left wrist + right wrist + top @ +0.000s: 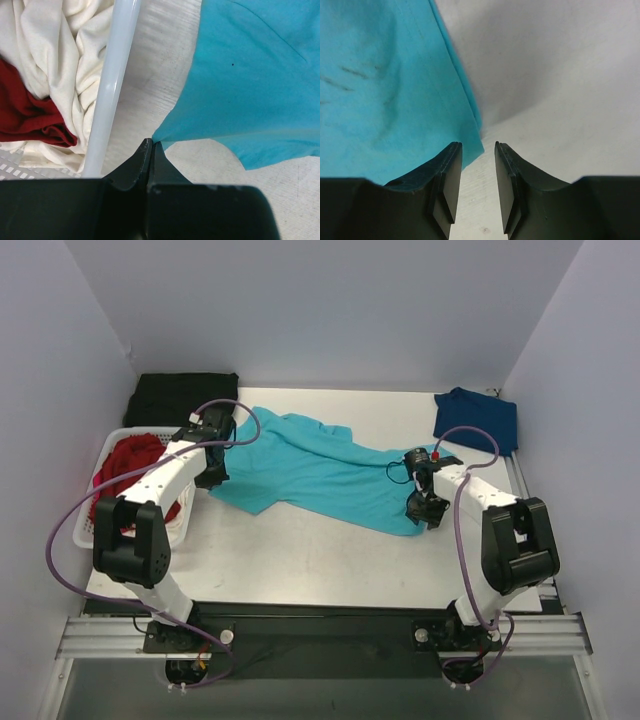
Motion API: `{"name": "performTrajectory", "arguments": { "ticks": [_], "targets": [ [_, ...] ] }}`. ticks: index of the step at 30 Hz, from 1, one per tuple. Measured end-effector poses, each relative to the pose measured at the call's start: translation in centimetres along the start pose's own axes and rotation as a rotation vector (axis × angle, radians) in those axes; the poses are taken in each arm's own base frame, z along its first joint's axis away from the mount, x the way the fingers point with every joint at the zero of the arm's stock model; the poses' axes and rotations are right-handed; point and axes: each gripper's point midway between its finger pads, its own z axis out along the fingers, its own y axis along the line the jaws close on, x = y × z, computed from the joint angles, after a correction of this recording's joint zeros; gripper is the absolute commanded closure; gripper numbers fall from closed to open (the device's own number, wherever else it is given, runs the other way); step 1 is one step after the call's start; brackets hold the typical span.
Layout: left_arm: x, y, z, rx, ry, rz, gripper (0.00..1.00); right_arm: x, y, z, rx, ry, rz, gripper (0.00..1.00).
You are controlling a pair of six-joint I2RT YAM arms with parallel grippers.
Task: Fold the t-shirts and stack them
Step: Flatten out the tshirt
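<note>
One teal shirt (250,90), corner between left fingers (139,167)

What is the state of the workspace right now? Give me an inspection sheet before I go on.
Surface: white table, no spills seen.
Job's things: turquoise t-shirt spread unfolded mid-table; navy t-shirt looks folded, at the far right corner; red t-shirt crumpled in the basket.
Clutter: black cloth at the far left corner; white cloth in the basket.
Grippers: left gripper shut on the turquoise t-shirt's corner; right gripper open at the opposite corner, hem beside one finger.
Cables: purple cables loop off both arms; the left one arcs over the shirt's edge.
Surroundings: plain walls on three sides; nothing else seen.
</note>
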Motion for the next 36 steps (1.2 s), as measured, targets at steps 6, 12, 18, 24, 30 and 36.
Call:
{"name": "performTrajectory", "arguments": {
  "ticks": [6,12,18,24,30,36],
  "targets": [
    [0.2,0.0,0.1,0.003,0.007,0.001,1.0,2.0,0.1,0.4,-0.003,0.046,-0.016,0.67],
    [0.5,-0.2,0.2,0.01,0.018,0.002,1.0,2.6,0.2,1.1,0.009,0.072,-0.029,0.68],
    [0.7,-0.3,0.3,0.014,0.029,0.002,1.0,2.3,1.0,1.5,0.011,0.098,-0.045,0.71],
    [0.7,0.0,0.4,0.011,0.034,-0.001,1.0,2.0,1.9,1.6,-0.016,0.112,-0.057,1.0],
    [0.7,0.2,0.5,0.007,0.038,-0.006,1.0,1.9,2.0,1.6,-0.022,0.11,-0.062,1.0],
    [0.4,-0.1,-0.1,0.027,0.042,-0.011,1.0,1.4,1.7,1.1,-0.02,0.08,-0.059,1.0]
  ]
}}
